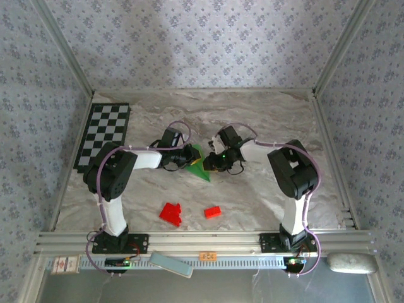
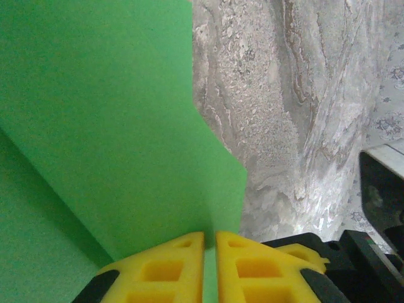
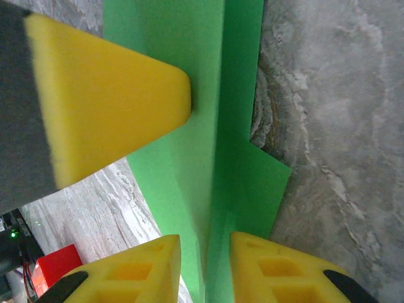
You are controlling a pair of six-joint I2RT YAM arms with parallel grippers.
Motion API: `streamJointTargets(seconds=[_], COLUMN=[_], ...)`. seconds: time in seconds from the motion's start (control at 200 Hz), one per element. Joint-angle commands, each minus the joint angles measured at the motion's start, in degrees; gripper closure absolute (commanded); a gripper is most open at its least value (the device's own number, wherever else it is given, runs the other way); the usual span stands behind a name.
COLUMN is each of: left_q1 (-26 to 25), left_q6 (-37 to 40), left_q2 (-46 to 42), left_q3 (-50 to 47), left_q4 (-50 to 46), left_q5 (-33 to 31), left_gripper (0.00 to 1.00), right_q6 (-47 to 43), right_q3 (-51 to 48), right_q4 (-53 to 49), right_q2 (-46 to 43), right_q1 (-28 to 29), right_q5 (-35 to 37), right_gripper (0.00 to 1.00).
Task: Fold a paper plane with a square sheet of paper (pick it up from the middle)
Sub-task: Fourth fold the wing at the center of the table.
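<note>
Folding is what is going on, Mia, or just carrying?

Folding, Tom. I am judging it mid-crease. The paper [image 1: 202,169] is sitting between the two arms over the middle of the worktop [image 1: 271,120], and it is appearing lifted rather than lying flat. It is already showing a stepped edge and a point, so it is partway to a plane.

Who is gripping it?

The left end effector [image 2: 209,238] is clamping one edge, its fingers [image 2: 183,243] pressing together with only a green sliver between them. The right end effector [image 3: 205,241] is straddling a raised ridge of the paper, its jaws standing somewhat apart. Whether they are pinching that ridge or only flanking it, I cannot tell.

So what is the next move asking for?

I am thinking the right one is needing to close squarely on the ridge and press along it while the left is anchoring, without tugging the layers out of line. Paper this thin is likely going to buckle or tear if the two are pulling apart.

Are the red blocks [image 1: 170,213] getting in the way?

No, they are lying well apart from the paper, nearer the bases.
</note>
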Motion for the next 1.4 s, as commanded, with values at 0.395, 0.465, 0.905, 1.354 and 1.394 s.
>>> streamJointTargets(seconds=[0.395,0.465,0.905,1.354,1.394], left_q1=[-0.08,-0.04,0.11,1.06,1.06], left_q6=[-0.7,-0.78,-1.48,-1.04,-0.96], left_q2=[0.6,0.61,-0.27,-4.67,-4.8], left_q3=[0.9,0.89,0.54,-3.57,-4.0], left_q4=[0.12,0.21,0.91,3.69,4.02], left_q5=[-0.03,-0.01,-0.03,1.31,1.46], left_gripper=[0.88,0.88,0.89,0.87,0.87], right_q6=[-2.41,-2.72,-5.04,-7.33,-7.55], right_q3=[3.36,3.61,1.99,-0.01,-0.07], right_q4=[0.69,0.95,4.83,4.83,4.51], right_q2=[4.06,4.38,5.3,6.36,6.49], right_q1=[0.28,0.29,-0.78,-3.2,-3.31], right_q5=[-0.74,-1.03,-7.08,-17.6,-17.88], right_gripper=[0.81,0.81,0.99,1.0,1.0])
